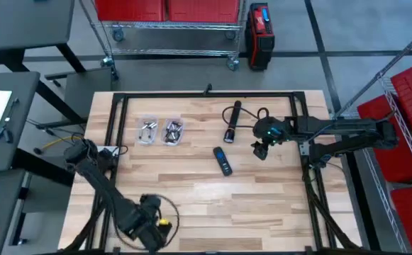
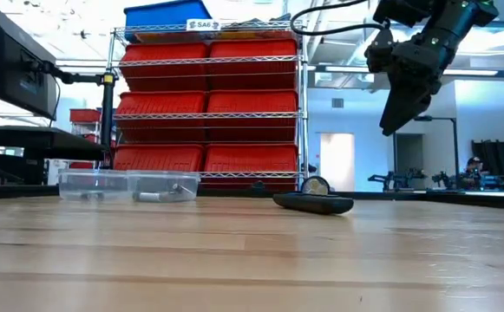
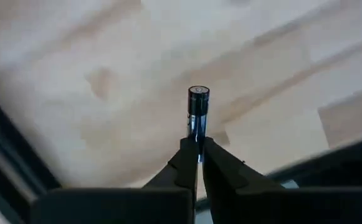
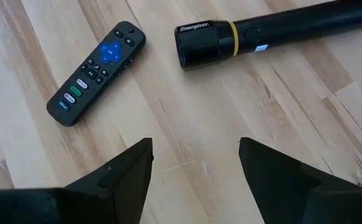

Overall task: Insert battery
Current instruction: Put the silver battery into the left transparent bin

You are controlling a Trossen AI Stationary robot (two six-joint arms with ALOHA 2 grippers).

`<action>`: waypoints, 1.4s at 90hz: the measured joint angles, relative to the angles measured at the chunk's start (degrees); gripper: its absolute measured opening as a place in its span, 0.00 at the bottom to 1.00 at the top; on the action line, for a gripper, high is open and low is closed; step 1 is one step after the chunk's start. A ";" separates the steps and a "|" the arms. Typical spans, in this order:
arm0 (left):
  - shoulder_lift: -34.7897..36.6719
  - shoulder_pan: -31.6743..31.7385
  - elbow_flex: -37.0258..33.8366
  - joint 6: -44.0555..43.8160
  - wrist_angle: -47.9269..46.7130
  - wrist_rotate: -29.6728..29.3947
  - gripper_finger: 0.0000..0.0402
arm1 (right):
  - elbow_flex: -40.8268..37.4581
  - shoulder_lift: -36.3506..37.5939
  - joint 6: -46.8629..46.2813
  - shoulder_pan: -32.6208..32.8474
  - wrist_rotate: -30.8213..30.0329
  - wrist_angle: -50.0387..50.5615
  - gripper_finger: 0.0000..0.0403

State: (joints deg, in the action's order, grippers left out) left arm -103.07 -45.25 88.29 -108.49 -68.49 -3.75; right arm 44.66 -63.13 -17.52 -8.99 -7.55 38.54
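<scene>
Left gripper (image 3: 197, 155), near table edge: pinching slim dark cylindrical battery (image 3: 198, 112), apparently upright. Right gripper (image 4: 195, 163): spread wide above black remote (image 4: 97, 64) and black flashlight (image 4: 274, 31).

Bare surface (image 1: 262, 205) is lying open across the near half. Mid-surface, the remote (image 1: 223, 161) and flashlight (image 1: 231, 122) are sitting near each other with a passable gap between; two clear containers (image 1: 160, 132) are standing side by side, blocking farther left.

Wire shelving (image 2: 208, 108) stacked with red bins (image 2: 252, 78), blue bin (image 2: 166, 16) on top; grey floor (image 1: 347, 35); bright ceiling lights.
</scene>
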 joint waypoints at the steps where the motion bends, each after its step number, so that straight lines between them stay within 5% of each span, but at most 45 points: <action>1: 0.26 0.36 0.00 0.52 -0.32 -0.01 0.00 | 0.00 0.00 0.00 0.00 0.00 0.01 0.58; 61: 20.86 31.13 -0.18 28.47 -18.82 -7.29 0.00 | 0.00 0.00 0.00 0.00 -0.04 0.02 0.58; 99: 23.41 60.51 -13.05 63.51 -10.37 -7.47 0.00 | 0.00 0.00 -0.44 -0.06 -0.09 -0.01 0.58; 126: 23.35 74.30 -21.68 77.23 -2.77 -7.41 0.00 | 0.00 0.00 -0.61 -0.04 -0.13 0.05 0.58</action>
State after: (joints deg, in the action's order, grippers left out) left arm -79.72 29.05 66.61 -31.26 -71.26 -11.16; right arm 44.66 -63.13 -18.13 -9.04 -7.68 38.59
